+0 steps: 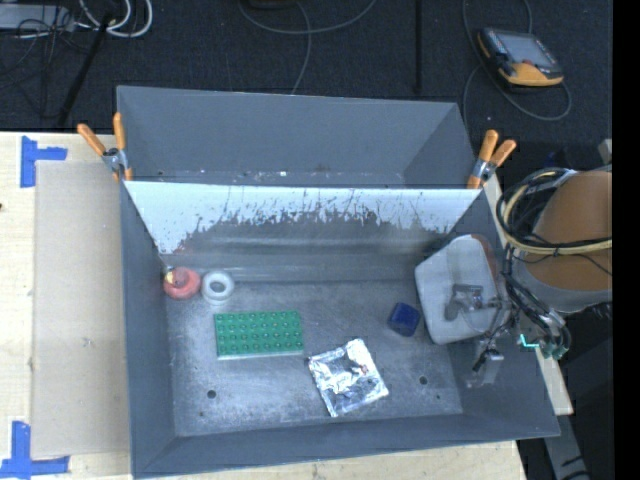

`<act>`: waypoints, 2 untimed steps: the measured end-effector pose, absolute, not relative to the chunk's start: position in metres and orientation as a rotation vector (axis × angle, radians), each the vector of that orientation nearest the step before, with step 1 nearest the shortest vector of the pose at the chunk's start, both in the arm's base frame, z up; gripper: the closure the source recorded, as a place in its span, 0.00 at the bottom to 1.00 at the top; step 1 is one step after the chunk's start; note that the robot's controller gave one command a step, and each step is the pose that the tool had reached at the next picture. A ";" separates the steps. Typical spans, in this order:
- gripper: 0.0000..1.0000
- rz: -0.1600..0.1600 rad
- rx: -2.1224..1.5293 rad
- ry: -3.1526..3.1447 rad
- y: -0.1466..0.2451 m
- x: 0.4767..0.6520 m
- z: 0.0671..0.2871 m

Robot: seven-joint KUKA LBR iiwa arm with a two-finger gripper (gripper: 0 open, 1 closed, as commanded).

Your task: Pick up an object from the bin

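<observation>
My gripper (487, 353) hangs low at the bin's right wall, beside a pale grey-white bulky thing. The gripper's upper part overlaps this thing's right edge; whether they touch I cannot tell. A small blue block (404, 318) lies just left of the pale thing. A crumpled silver and white wrapper (346, 376) lies on the floor toward the front, left of and below the gripper.
A green studded plate (259, 334) lies flat at centre left. A white ring (218, 287) and a small red round piece (181, 284) sit side by side at the far left. The arm with its cables enters over the right rim.
</observation>
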State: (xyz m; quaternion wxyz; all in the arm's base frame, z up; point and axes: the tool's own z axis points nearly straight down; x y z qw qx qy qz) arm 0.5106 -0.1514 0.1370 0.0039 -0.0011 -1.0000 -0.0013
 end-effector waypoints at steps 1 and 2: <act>0.00 -0.029 -0.135 -3.140 -0.141 0.572 0.069; 0.00 -0.003 0.643 -3.078 -0.092 0.591 0.070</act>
